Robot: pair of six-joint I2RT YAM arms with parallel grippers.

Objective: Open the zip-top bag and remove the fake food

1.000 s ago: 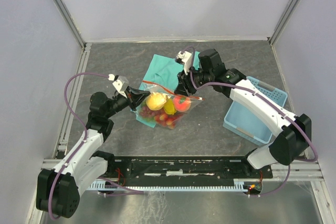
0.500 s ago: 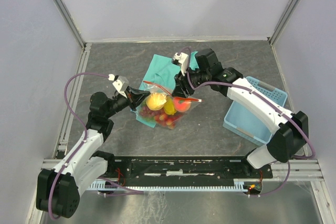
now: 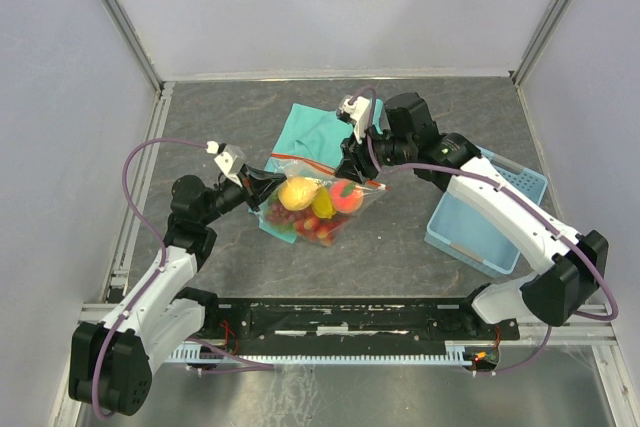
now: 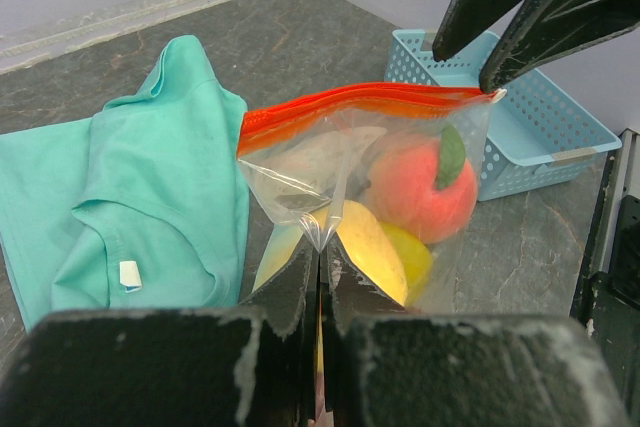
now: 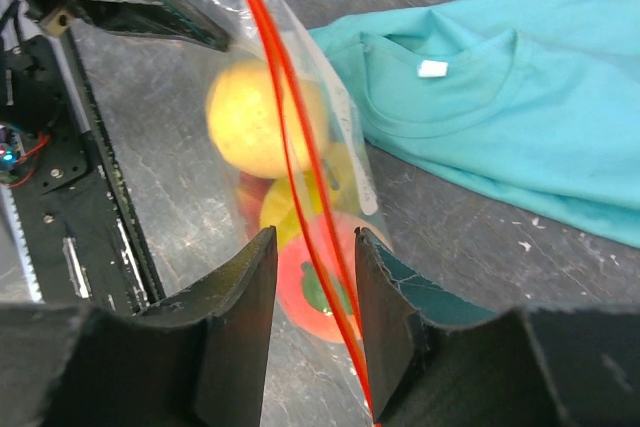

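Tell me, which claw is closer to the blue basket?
Right. The right gripper sits at the basket-side edge of the zip-top bag; the left gripper pinches the bag's opposite side, so the bag lies between it and the blue basket.

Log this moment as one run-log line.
left gripper: shut on zip-top bag wall | right gripper: open, straddling zip strip | fake food: inside bag

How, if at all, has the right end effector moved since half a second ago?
Yes, slightly: the right end effector moved up, with the bag's zip strip between its jaws.
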